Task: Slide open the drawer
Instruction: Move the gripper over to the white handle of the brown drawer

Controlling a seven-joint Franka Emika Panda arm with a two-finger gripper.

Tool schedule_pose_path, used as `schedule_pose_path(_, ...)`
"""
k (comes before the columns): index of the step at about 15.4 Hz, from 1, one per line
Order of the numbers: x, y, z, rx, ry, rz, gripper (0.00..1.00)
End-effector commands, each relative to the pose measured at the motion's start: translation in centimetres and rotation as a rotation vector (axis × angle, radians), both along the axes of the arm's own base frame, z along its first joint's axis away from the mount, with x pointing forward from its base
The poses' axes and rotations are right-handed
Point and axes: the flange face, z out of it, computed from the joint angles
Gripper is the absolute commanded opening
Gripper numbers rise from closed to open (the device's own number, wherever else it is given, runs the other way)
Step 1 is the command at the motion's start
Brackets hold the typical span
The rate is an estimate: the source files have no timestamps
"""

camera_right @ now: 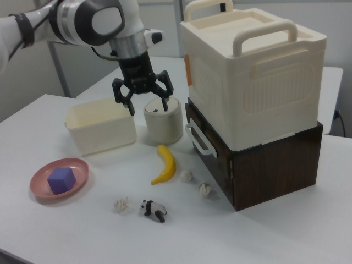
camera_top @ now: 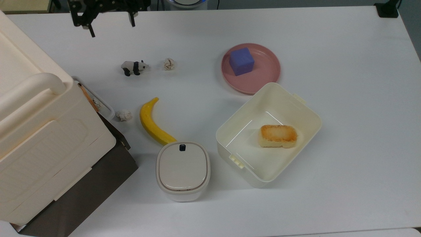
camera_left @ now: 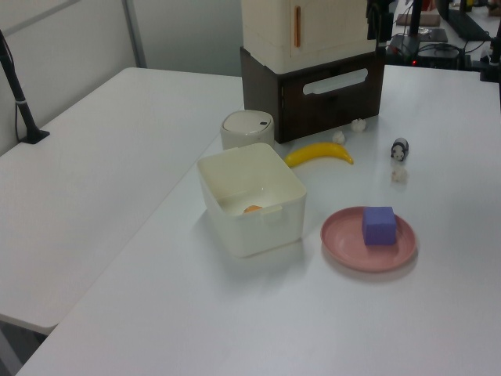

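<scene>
Dark-brown wood is fronting the drawer (camera_right: pixel 220 159), which is sitting shut under the cream box (camera_right: pixel 253 71), its white handle (camera_right: pixel 199 141) facing the banana (camera_right: pixel 165 164), while the gripper (camera_right: pixel 142 98) is hovering high with fingers (camera_right: pixel 164 101) spread empty, probably to reach that handle.

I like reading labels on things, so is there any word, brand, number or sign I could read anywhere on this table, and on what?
None: no readable word, number or brand on anything here.
The small dark mark on the lidded cream canister is not legible as text.
</scene>
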Motion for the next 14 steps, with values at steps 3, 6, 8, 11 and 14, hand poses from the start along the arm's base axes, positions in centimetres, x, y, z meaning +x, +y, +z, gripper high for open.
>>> schedule_pose_path(3, 0.5, -0.7, -1.7, -0.100, 0.038, 0.155, 1.00)
schedule_pose_path(6, 0.5, -1.1, -1.9, -0.129, 0.077, 0.298, 1.00)
schedule_pose_path(8, 0.7, -1.3, -2.6, -0.150, 0.099, 0.314, 1.00)
schedule_pose_path(11, 1.5, -1.4, -4.3, -0.174, 0.132, 0.335, 1.00)
schedule_pose_path(14, 2.5, -1.2, -5.7, -0.186, 0.127, 0.338, 1.00)
